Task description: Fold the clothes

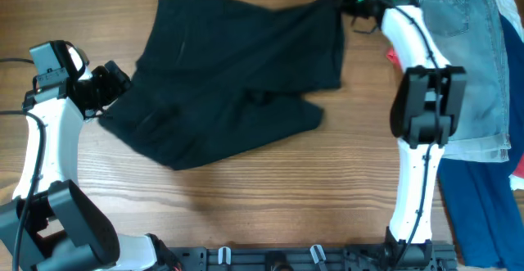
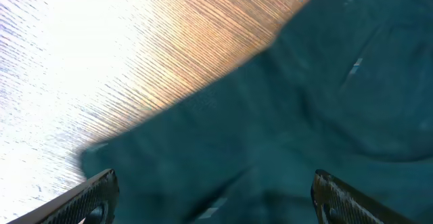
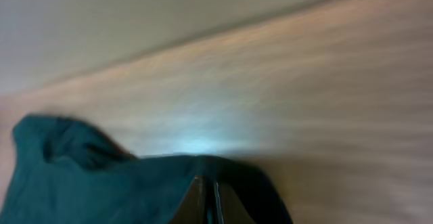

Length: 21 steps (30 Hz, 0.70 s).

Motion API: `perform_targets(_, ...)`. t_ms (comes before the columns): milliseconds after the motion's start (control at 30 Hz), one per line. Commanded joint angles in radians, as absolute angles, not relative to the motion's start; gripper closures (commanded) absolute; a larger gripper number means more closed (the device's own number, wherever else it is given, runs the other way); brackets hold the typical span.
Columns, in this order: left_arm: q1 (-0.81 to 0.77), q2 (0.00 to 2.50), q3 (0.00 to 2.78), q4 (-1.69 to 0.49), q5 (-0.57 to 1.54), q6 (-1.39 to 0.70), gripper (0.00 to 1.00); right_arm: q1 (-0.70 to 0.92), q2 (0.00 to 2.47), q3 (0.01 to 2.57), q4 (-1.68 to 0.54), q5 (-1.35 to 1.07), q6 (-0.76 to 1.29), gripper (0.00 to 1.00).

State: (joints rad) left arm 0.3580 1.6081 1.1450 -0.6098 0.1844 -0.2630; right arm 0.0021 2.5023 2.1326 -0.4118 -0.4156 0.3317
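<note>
Closed tight, the right pincer (image 3: pixel 206 195) has its two fingers pressed together on a bunched edge of the clothes (image 1: pixel 237 66), with dark fabric humped up around the tips. From overhead, this grip sits at the top of the frame, right of centre, on the garment's upper right corner. The left pincer (image 2: pixel 213 187) stands wide open, one fingertip in each lower corner of its wrist view. Black fabric is spread between the fingertips and nothing is held. Overhead, it is at the left of the frame, at the garment's left edge.

Counted, there are two arms, two pincers and one black garment. The garment lies mostly flat and rumpled across the upper middle of the wooden table (image 1: pixel 270 205). Along the right side of the overhead frame lie one pair of light-blue denim shorts (image 1: pixel 471 50), a sliver of red cloth (image 1: pixel 391 56) just beside the right arm, and one dark blue cloth (image 1: pixel 483 214) in the lower right corner.
</note>
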Motion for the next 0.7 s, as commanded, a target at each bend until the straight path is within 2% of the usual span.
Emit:
perform_targets(0, 0.355, 1.599, 1.141, -0.609, 0.183, -0.243, 0.09, -0.015, 2.524, 2.159, -0.376, -0.294, 0.339, 0.96)
perform_targets(133, 0.355, 1.599, 1.141, -0.602, 0.183, -0.243, 0.09, -0.015, 2.529, 2.159, -0.327, -0.257, 0.337, 0.96)
perform_targets(233, 0.355, 1.599, 1.141, -0.602, 0.183, -0.243, 0.09, -0.015, 2.519, 2.159, -0.372, -0.290, 0.330, 0.96)
perform_targets(267, 0.355, 1.599, 1.141, -0.602, 0.183, -0.243, 0.09, -0.015, 2.504, 2.159, -0.411, -0.329, 0.310, 0.76)
perform_targets(300, 0.355, 1.599, 1.141, -0.602, 0.183, -0.242, 0.09, -0.015, 2.488, 2.159, -0.453, -0.352, 0.301, 0.64)
perform_targets(367, 0.355, 1.599, 1.141, -0.602, 0.186, -0.243, 0.07, -0.014, 2.414, 2.159, -0.605, -0.408, 0.290, 0.46)
perform_targets(400, 0.355, 1.599, 1.141, -0.601, 0.197, -0.243, 0.00, -0.014, 2.380, 2.159, -0.665, -0.418, 0.287, 0.41)
perform_targets(500, 0.355, 1.599, 1.141, -0.587, 0.264, -0.243, 0.00, -0.014, 2.245, 2.159, -0.893, -0.443, 0.261, 0.30)
perform_targets(667, 0.355, 1.599, 1.141, -0.580, 0.265, -0.238, 0.00, 0.002, 2.087, 2.159, -1.195, -0.440, 0.231, 0.30)
